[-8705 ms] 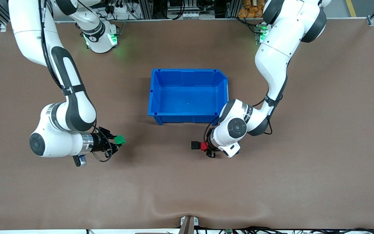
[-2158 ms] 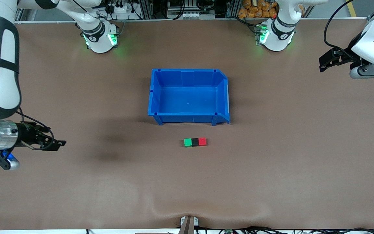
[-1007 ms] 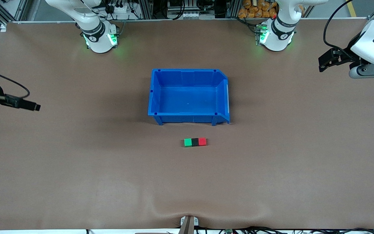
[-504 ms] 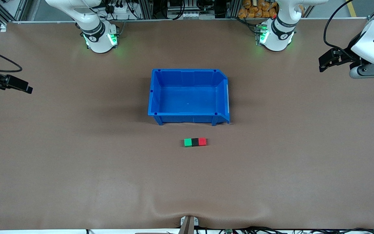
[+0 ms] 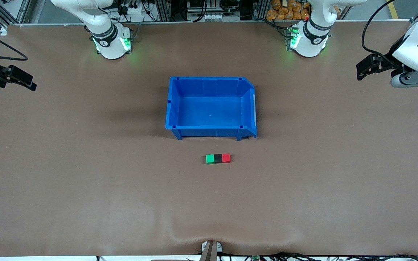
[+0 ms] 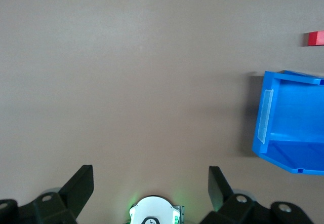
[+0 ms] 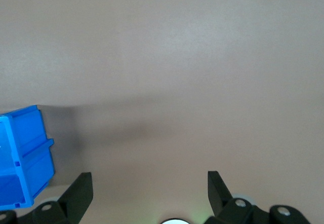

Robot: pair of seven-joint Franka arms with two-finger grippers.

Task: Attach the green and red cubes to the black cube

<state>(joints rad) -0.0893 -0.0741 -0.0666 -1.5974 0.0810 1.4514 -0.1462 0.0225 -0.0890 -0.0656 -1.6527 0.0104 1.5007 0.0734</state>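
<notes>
The green cube (image 5: 210, 158), the black cube (image 5: 217, 158) and the red cube (image 5: 226, 157) lie joined in one row on the table, black in the middle, a little nearer the front camera than the blue bin. The left wrist view catches only the red cube (image 6: 316, 38). My left gripper (image 5: 358, 71) hangs open and empty over the left arm's end of the table, far from the row. My right gripper (image 5: 31, 83) is open and empty over the right arm's end. Both wrist views show wide jaws over bare table: left gripper (image 6: 150, 181), right gripper (image 7: 149, 183).
An empty blue bin (image 5: 209, 78) stands at the middle of the table, also seen as blue bin (image 6: 266, 115) and blue bin (image 7: 30, 148). The two arm bases, lit green, stand along the table edge farthest from the front camera. A brown mat covers the table.
Both cubes have been let go and now sit joined to the black cube. Over the last second the right gripper drew back toward its base's edge. The left arm rose and drew back.
</notes>
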